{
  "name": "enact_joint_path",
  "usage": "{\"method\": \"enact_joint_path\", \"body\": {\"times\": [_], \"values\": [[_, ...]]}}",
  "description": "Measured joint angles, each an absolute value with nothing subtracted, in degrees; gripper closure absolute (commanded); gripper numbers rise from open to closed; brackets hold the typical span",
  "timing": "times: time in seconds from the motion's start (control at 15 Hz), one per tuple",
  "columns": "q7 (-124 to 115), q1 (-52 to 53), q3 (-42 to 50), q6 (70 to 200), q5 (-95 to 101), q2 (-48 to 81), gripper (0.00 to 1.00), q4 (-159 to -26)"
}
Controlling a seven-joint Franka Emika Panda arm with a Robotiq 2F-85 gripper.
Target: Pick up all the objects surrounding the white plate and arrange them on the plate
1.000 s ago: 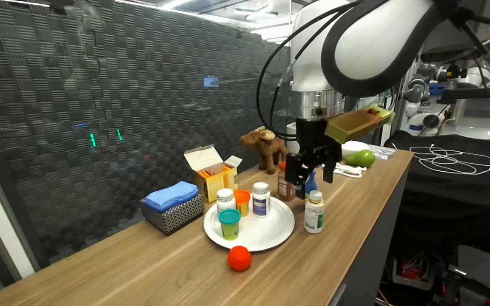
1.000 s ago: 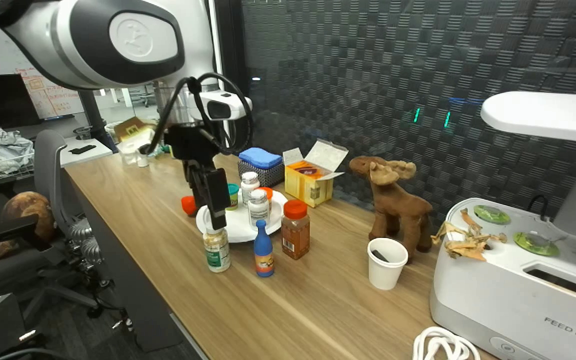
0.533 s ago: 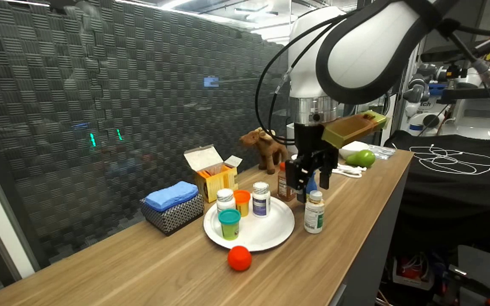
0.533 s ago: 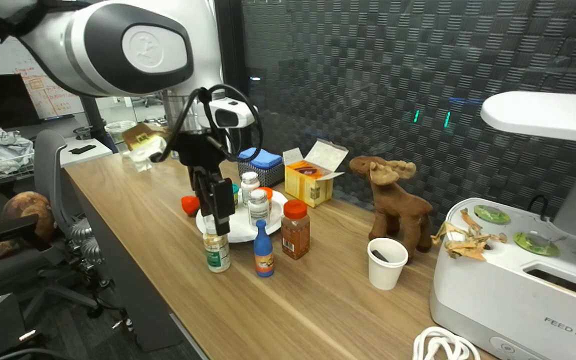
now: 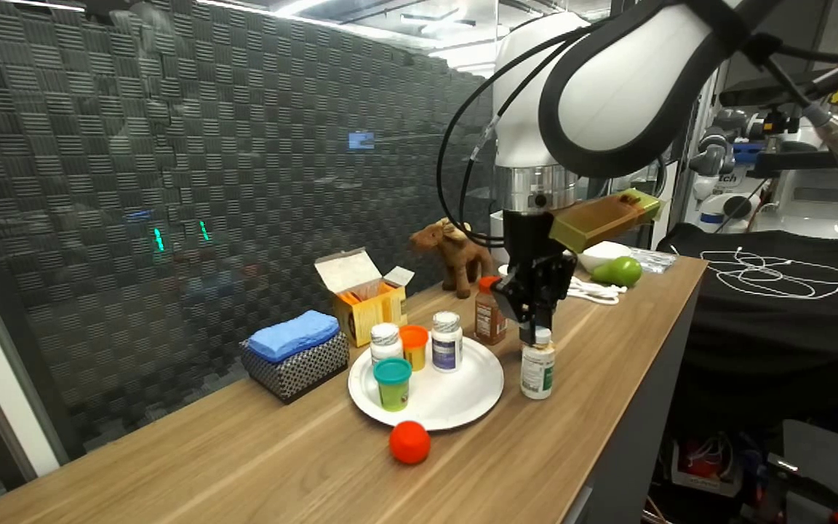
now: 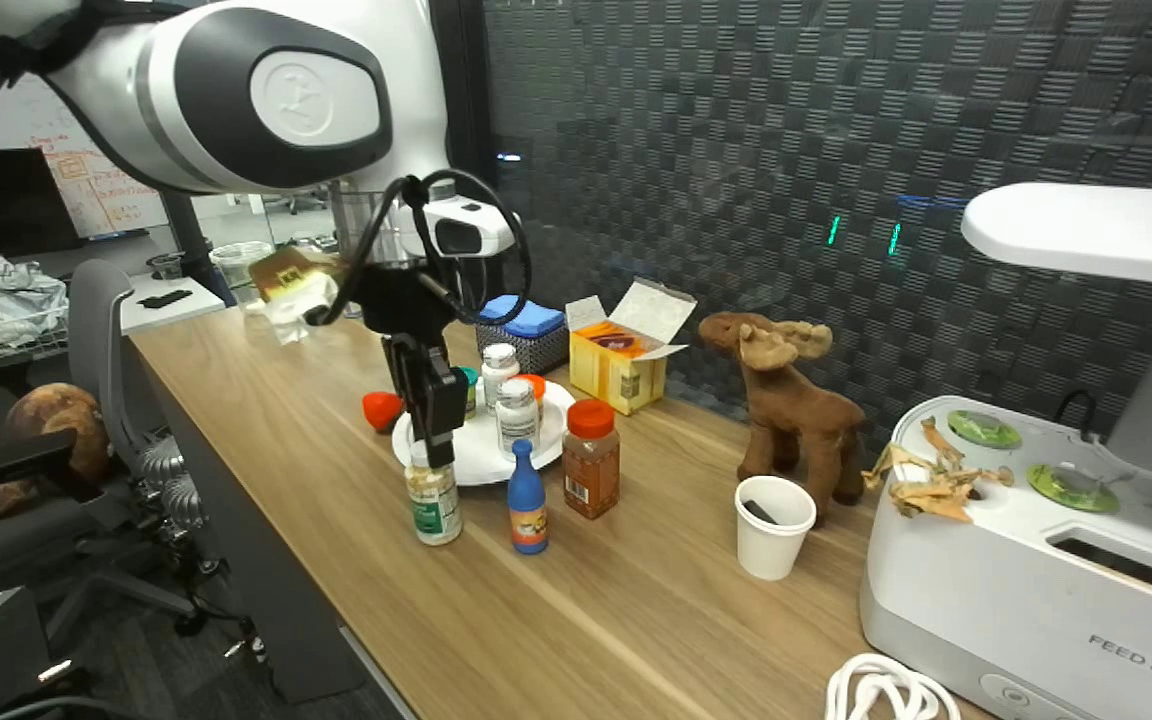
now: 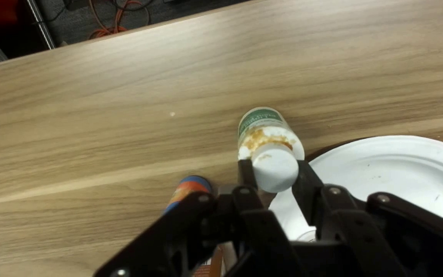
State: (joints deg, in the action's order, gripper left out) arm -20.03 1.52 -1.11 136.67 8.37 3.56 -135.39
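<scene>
The gripper (image 7: 274,169) clasps the green-labelled bottle (image 5: 537,375) by its cap (image 7: 277,177), upright toward the outer edge of the counter (image 5: 601,349). Nearer the opposite edge sits the white plate (image 5: 455,404), bearing four containers (image 5: 447,353); near it rest the blue bottle (image 6: 527,500), brown jar (image 6: 592,475) and red piece (image 5: 410,442).

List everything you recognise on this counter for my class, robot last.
plate: one, white, on counter
bottles: two, white, on plate
tubs: two, yellow and green, on plate
ball: one, red, beside plate
green-labelled bottle: one, white, beside plate
jar: one, brown, beside plate
slim bottle: one, blue, beside jar
box: one, dark, near plate
cloth: one, blue, on box
carton: one, yellow, beside box
cup: one, white, on counter
plush animal: one, brown, near cup
appliance: one, white, near cup
cable: one, white, near appliance
bowl: one, white, near cable
fruit: one, green, beside bowl
arm: one, white and black, overhead
gripper: one, black, closed on green-labelled bottle's top
</scene>
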Motion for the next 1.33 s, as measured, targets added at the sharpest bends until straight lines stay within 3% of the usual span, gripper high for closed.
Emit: {"method": "enact_joint_path", "body": {"times": [0.8, 1.33], "values": [[-20.52, 3.81, -3.85, 127.82, 8.22, 0.08, 0.92, -129.41], [-17.03, 4.95, -4.99, 127.29, 8.22, 10.33, 0.92, -118.66]]}}
